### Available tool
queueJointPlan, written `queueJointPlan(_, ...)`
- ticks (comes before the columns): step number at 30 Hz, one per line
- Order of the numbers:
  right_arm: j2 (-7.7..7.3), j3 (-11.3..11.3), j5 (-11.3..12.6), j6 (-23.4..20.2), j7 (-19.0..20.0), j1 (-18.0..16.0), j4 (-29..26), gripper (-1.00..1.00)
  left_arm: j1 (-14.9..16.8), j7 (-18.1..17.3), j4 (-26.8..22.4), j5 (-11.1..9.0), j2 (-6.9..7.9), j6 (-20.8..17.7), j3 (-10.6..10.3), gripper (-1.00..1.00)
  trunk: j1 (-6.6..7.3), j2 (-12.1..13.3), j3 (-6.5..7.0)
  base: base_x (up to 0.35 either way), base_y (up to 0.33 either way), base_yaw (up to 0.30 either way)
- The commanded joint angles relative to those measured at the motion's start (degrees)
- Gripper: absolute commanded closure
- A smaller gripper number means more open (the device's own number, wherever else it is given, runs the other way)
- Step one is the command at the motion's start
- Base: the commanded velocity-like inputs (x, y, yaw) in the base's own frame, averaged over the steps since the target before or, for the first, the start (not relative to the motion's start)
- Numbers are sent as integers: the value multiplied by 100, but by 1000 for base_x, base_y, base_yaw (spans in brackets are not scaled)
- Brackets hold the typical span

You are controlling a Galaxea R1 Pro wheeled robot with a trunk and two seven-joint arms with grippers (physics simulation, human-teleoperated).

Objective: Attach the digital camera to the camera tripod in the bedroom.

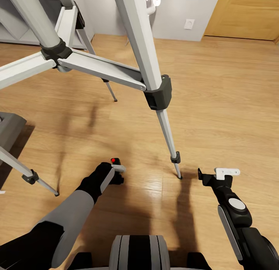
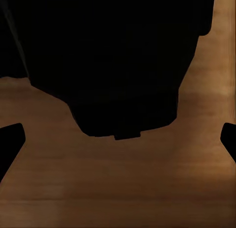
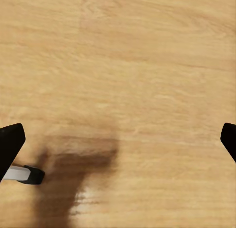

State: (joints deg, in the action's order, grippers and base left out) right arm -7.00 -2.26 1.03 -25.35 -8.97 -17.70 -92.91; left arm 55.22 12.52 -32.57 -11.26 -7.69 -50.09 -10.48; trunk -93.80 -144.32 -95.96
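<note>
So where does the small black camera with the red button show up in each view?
Head view: the small black camera with the red button sits low, left of centre, at the left gripper.
Left wrist view: the large dark block close ahead is probably it.
Right wrist view: not in it.
Shared landmark: the light wood floor.
</note>
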Motion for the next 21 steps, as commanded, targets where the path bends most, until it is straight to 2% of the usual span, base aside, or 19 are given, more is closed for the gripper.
queueJointPlan(1, -3, 6, 11, -32, -26, -2, -8, -100, 0, 53, -12, -61, 4, -18, -25, -100, 1, -1, -3, 0, 0, 0)
queueJointPlan(21, -3, 6, 11, -32, -26, 0, -8, -100, 3, 57, -59, -61, 4, -1, -40, -100, 1, -1, -3, 0, 0, 0)
